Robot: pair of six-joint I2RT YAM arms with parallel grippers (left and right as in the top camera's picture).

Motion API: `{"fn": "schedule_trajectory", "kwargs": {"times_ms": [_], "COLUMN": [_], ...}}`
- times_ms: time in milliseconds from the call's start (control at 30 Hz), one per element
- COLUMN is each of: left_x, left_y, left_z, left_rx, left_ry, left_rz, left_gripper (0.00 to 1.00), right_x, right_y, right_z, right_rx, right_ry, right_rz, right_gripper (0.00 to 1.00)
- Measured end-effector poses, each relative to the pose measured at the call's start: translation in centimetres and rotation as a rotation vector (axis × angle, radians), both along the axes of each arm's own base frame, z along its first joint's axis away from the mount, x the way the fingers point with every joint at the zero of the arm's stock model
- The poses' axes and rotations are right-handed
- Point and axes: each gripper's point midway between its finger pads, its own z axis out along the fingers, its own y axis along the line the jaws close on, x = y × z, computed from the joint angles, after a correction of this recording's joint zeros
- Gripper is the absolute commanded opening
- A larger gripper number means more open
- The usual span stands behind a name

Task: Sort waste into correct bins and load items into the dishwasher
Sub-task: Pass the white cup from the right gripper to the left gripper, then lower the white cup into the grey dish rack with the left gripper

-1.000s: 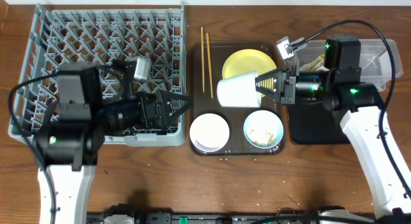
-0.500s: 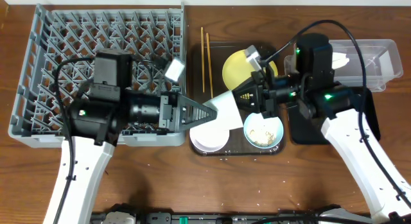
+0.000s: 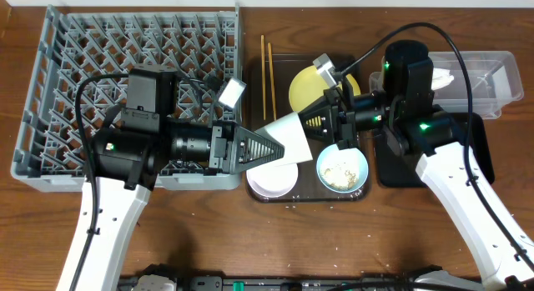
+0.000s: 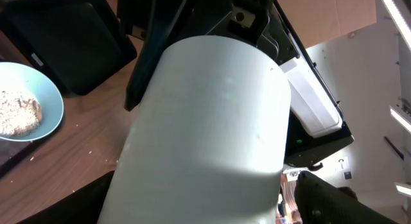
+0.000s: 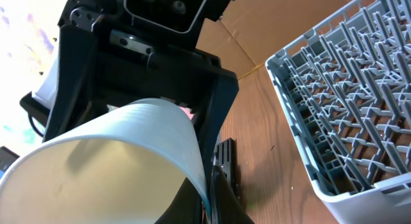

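A small white cup [image 3: 290,134] hangs on its side above the brown serving tray, between my two grippers. My right gripper [image 3: 324,124] is shut on the cup's rim; the right wrist view shows the fingers [image 5: 209,192] pinching the rim of the cup [image 5: 109,166]. My left gripper [image 3: 269,145] is open, with its fingers on either side of the cup's base. The cup [image 4: 205,121] fills the left wrist view between the fingers [image 4: 199,208]. The grey dish rack [image 3: 100,41] stands at the left.
The brown serving tray [image 3: 309,196] holds a yellow plate [image 3: 304,87], a cream-white bowl [image 3: 271,176] and a light blue bowl [image 3: 343,168] with rice scraps. Two chopsticks [image 3: 267,74] lie at its left edge. A black tray [image 3: 417,170] and a clear tub [image 3: 488,74] are at the right.
The right gripper brought the cup left from above the plate, and the left gripper swung right from over the rack to meet it. In the last half second little moved.
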Motion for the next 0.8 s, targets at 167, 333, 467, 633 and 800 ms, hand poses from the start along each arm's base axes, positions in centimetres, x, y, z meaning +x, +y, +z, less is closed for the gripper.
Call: {"fn": "schedule_trajectory", "kwargs": {"times_ms": [167,333,467,633,800], "left_x": [0.2,0.2,0.2,0.8,2.7], "left_y": [0.0,0.0,0.0,0.2,3.1], "left_z": [-0.2,-0.2,-0.3,-1.1,-4.2], "left_rx": [0.010,0.009,0.011,0.059,0.238], "left_ry": [-0.002,-0.005,-0.012,-0.015,0.058], "left_rz": [0.008,0.006,0.007,0.046,0.231], "left_gripper": [0.71,0.65,0.63,0.64,0.64], "right_x": [0.2,0.3,0.3,1.1,4.1], "right_y": [0.1,0.2,0.2,0.2,-2.2], "right_z": [-0.1,0.0,0.0,-0.3,-0.9], "right_rx": [-0.010,-0.012,-0.014,-0.032,-0.056], "right_ry": [0.023,0.033,0.042,0.037,0.043], "right_rz": [-0.013,-0.019,-0.022,-0.068,-0.206], "right_gripper": [0.01,0.01,0.01,0.44,0.69]}}
